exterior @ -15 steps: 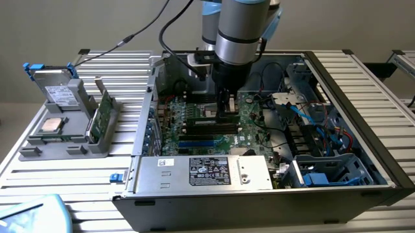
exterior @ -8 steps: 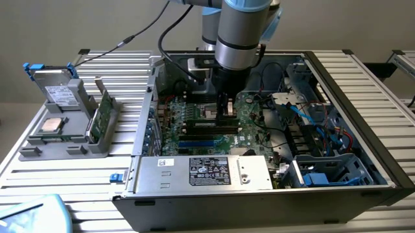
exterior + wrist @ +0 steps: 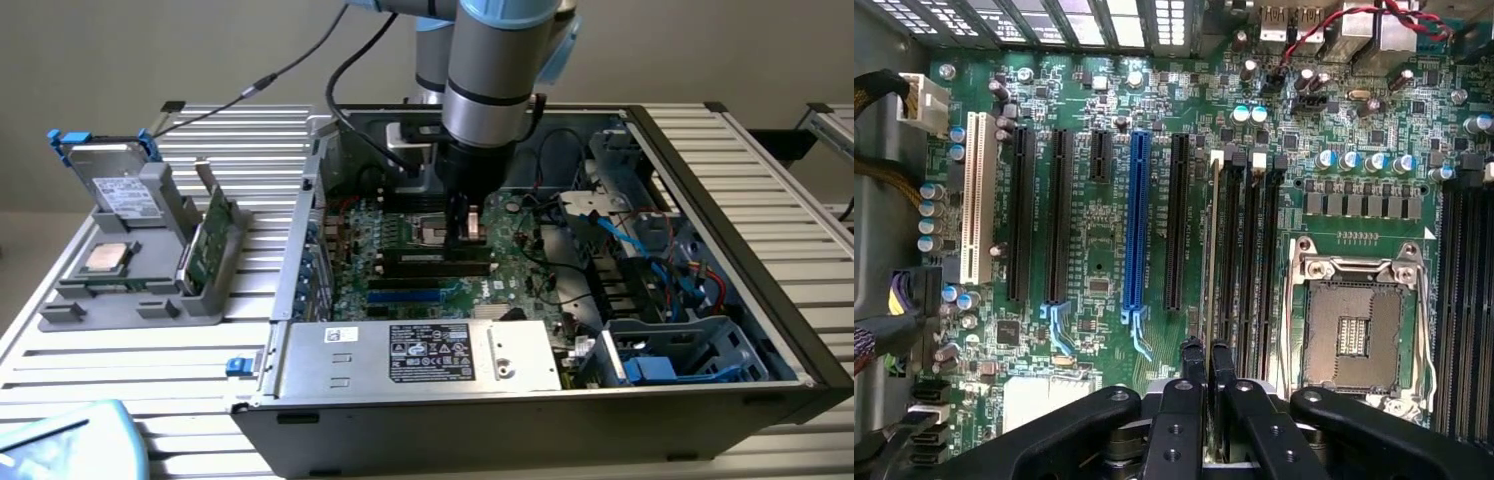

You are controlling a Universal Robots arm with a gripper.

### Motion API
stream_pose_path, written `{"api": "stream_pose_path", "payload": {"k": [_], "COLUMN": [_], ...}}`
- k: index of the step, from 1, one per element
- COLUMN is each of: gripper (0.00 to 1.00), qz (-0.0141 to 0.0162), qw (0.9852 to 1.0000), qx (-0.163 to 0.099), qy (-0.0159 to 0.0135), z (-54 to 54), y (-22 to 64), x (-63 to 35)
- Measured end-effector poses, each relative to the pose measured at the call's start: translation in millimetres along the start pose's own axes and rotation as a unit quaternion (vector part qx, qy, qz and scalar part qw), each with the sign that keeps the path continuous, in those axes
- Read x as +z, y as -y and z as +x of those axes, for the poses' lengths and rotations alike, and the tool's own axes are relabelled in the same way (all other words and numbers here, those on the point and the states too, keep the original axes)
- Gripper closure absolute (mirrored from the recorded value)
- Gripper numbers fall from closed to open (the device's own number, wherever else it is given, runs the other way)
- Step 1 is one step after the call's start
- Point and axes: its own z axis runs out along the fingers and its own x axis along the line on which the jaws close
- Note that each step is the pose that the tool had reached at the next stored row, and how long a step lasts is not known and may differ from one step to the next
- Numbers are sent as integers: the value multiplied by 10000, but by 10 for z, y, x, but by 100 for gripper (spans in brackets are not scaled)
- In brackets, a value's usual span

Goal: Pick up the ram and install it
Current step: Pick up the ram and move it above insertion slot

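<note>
The ram [image 3: 1211, 240] appears edge-on in the wrist view as a thin pale strip running away from my fingertips. It stands upright along the outermost of the black memory slots [image 3: 1249, 250], beside the empty CPU socket [image 3: 1354, 330]. I cannot tell whether it is seated in the slot. My gripper [image 3: 1206, 350] is shut on its near end. In the exterior view my gripper [image 3: 465, 232] reaches straight down into the open computer case [image 3: 747, 300], low over the green motherboard [image 3: 400, 235] near its middle.
Long black, blue [image 3: 1136, 220] and white [image 3: 978, 200] expansion slots lie beside the memory slots. A grey power supply [image 3: 420, 352] fills the case front, and cables [image 3: 654, 260] crowd the exterior view's right. A grey fixture [image 3: 134, 260] with a green card [image 3: 207, 245] stands outside, at the exterior view's left.
</note>
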Motion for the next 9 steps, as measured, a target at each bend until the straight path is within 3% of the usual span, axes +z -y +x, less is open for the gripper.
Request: {"api": "stream_pose_path", "payload": {"k": [5,9], "gripper": [87,87], "qz": [-7,-5], "qw": [10000,10000], "qx": [0,-3], "qy": [6,44], "z": [0,-5], "y": [1,3], "x": [20,46]}}
